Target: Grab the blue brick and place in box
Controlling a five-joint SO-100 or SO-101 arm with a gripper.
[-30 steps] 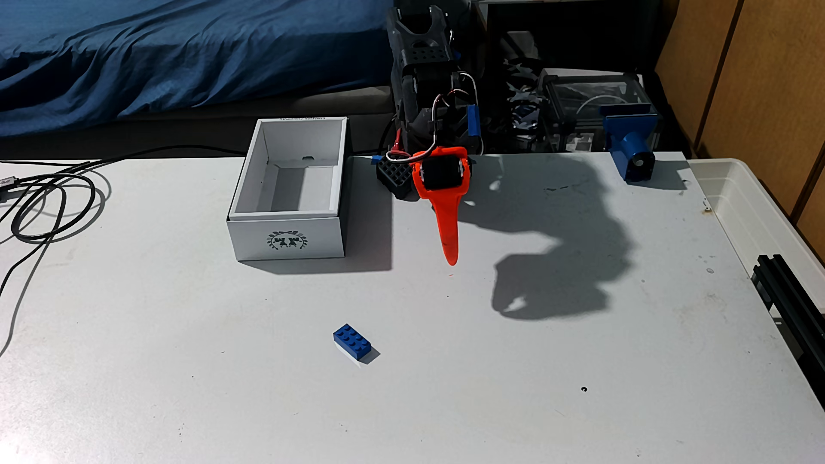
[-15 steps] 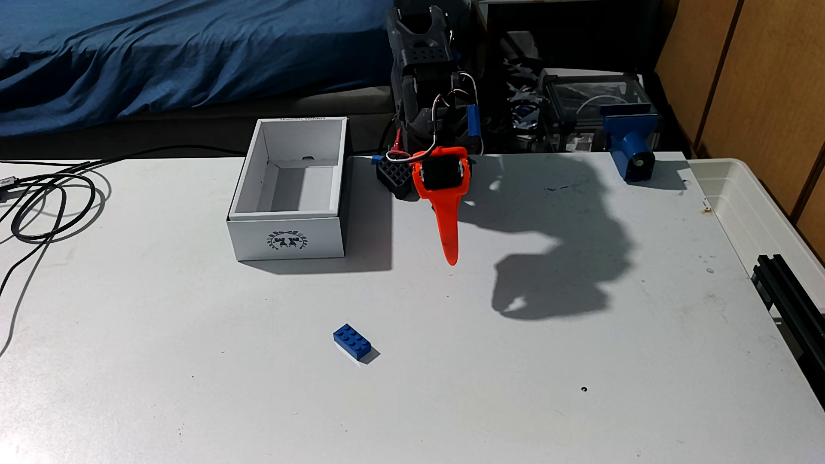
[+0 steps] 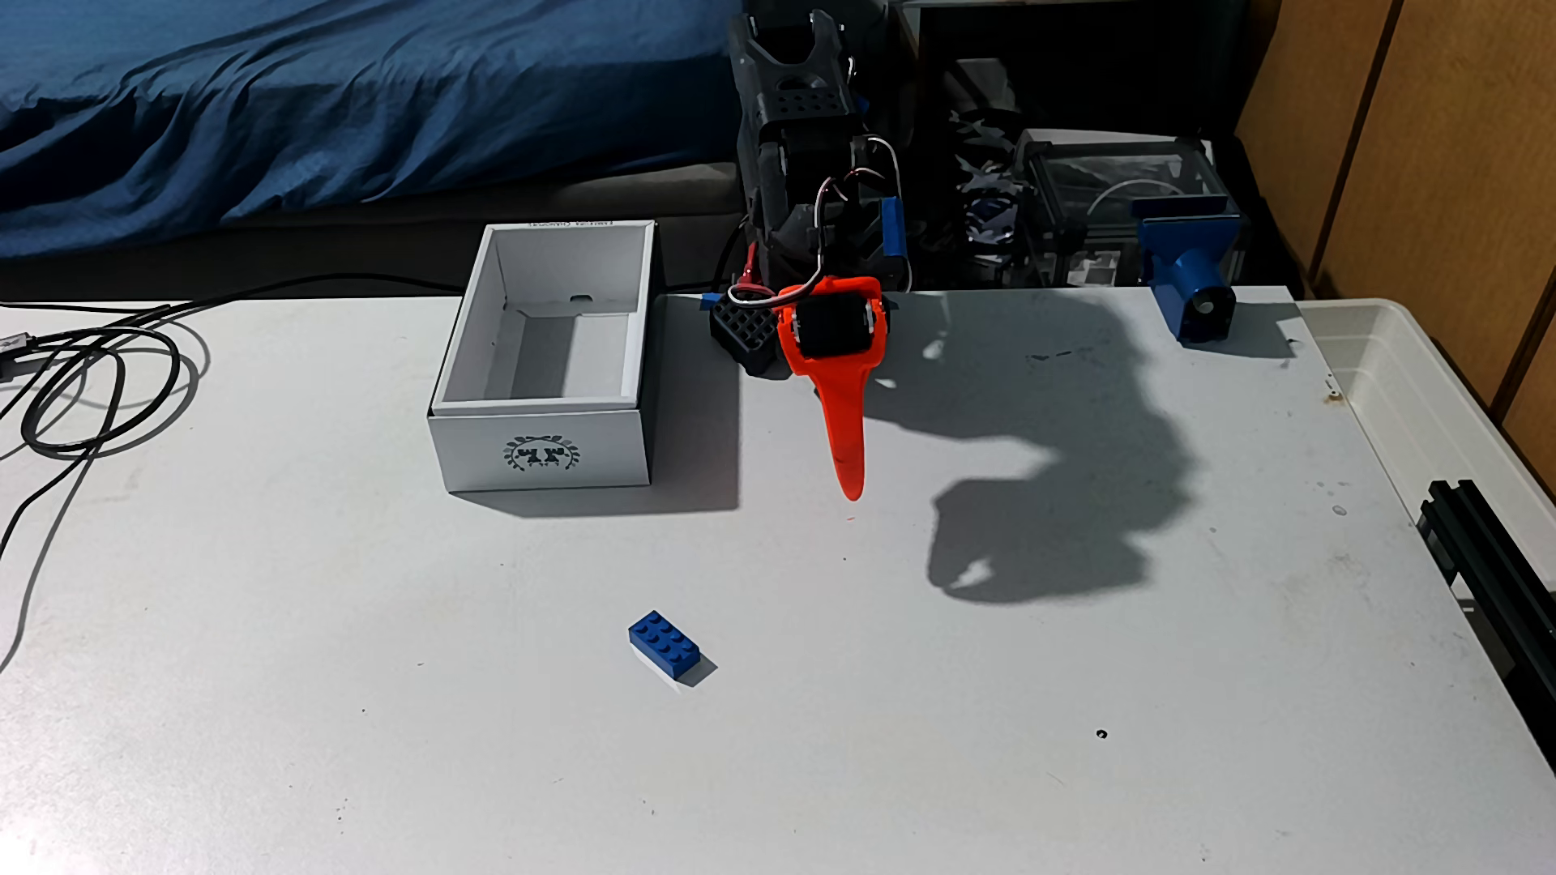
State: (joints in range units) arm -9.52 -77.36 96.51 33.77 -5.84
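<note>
Nothing has shifted since the earlier frames: arm, brick and box sit exactly where they were a second ago. Seen from the fixed view, the tool (image 3: 850, 484) hangs point-down above the surface (image 3: 1010, 715), its orange finger (image 3: 842, 421) tapering to a tip that floats clear of the white top; the second finger is hidden behind it, so whether the tool is spread or clenched cannot be told, and it carries nothing visible. The blue brick (image 3: 663, 643) lies studs-up on the surface, turned at a slant, well apart from the tool and toward the near edge, lower left of the orange tip. The box (image 3: 543, 450) stands open and upright further back, to the left of the arm, its wreath emblem on the near end face and its inside bare. Black cables (image 3: 101, 395) coil at the far left of the surface. A blue printed mount (image 3: 1191, 278) sits at the back right corner, with a translucent tub (image 3: 1431, 395) just beside the surface's right edge. Behind the surface lies a bed with a blue cover (image 3: 337, 101).
</note>
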